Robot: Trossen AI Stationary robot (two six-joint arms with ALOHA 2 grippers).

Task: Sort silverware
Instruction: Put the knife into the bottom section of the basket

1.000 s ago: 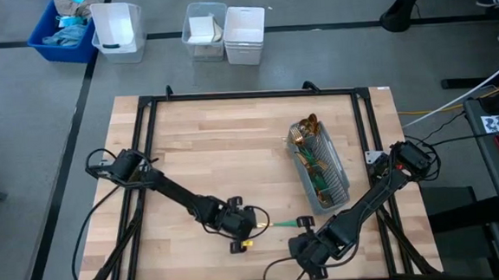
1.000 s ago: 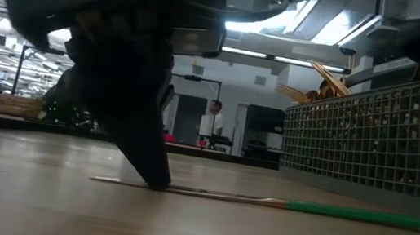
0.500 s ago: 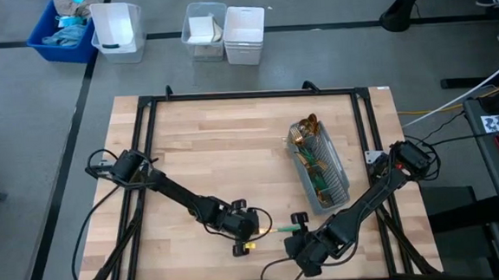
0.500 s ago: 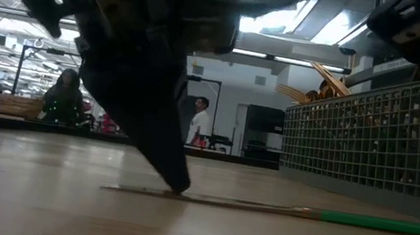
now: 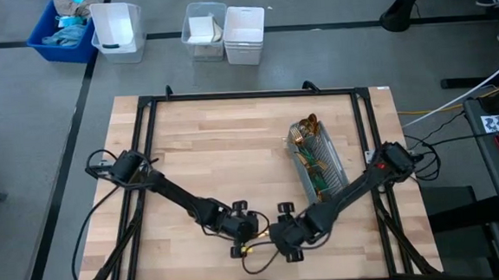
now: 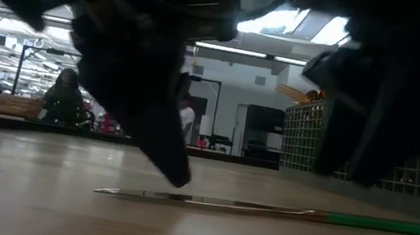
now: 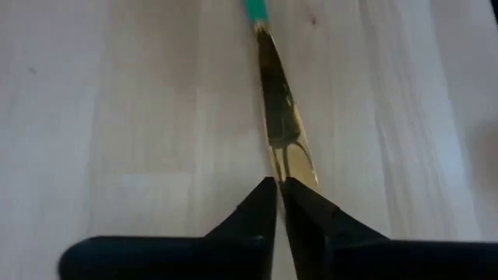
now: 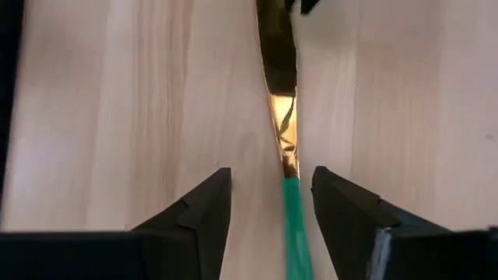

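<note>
While knife (image 6: 263,210) lies flat, caddy (image 5: 320,166) holds silverware (image 5: 306,135).

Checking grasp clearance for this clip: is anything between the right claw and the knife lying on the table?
Nothing visible. The right claw is open with the knife between its fingers, teal handle in the gap. The left claw, shut, sits at the blade tip, clear of the handle.
</note>
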